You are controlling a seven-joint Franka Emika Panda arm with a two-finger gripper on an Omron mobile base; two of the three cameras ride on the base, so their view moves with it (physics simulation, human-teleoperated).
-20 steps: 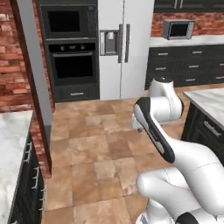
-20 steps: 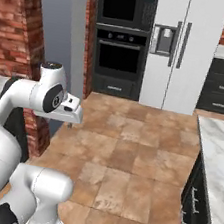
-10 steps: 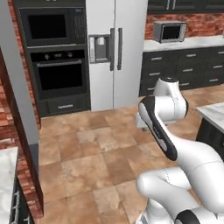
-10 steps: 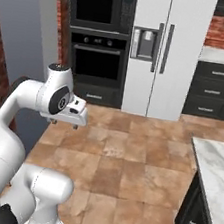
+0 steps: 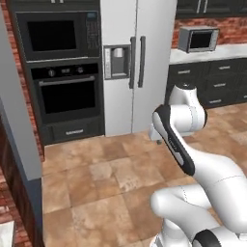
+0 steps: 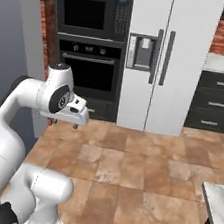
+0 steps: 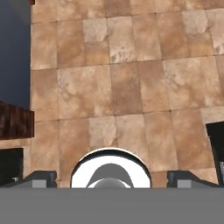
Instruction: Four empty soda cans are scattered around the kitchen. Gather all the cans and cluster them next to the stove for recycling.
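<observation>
End effector (image 7: 112,181) hangs spread wide and empty above the tiled floor (image 7: 122,87), arm folded before the fridge (image 5: 140,62) and wall ovens (image 5: 58,72), microwave (image 5: 198,39) on the far counter (image 5: 202,55); cans' whereabouts I cannot tell.

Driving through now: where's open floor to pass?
Bare tile floor runs wide from the wall ovens and fridge back to the base. Tighter by the grey wall on the left and the marble counter corner on the right.
</observation>
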